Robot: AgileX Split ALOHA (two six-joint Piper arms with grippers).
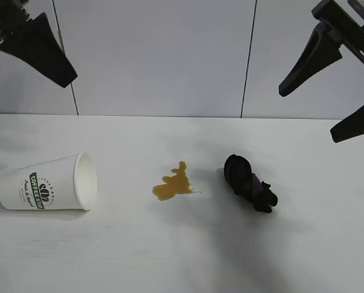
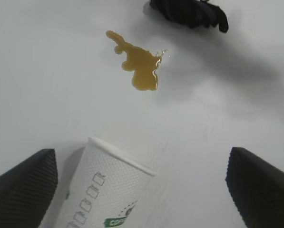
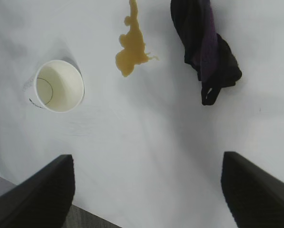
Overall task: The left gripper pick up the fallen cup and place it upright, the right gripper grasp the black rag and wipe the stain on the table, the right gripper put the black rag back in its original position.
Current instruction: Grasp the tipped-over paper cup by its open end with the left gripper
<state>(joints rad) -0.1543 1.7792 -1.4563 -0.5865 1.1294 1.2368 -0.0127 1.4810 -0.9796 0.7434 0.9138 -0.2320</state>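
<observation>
White textured paper cup (image 1: 46, 182) lying on its side at the table's (image 1: 169, 256) left, mouth facing the amber stain (image 1: 171, 184); likely handling light and crushable, so gripping gently across the mid-wall. Hovering above it, left gripper (image 2: 142, 190) spread open and empty. Hanging high to the right of the black rag (image 1: 250, 183), right gripper (image 3: 146, 190) likewise gaping.

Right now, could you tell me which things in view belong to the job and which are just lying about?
Part of the job:
- cup, lying on its side
- stain
- black rag, bunched beside the stain
- table
- left tool, raised above the cup, open
- right tool, raised to the right of the rag, open

Just lying about:
- nothing visible
</observation>
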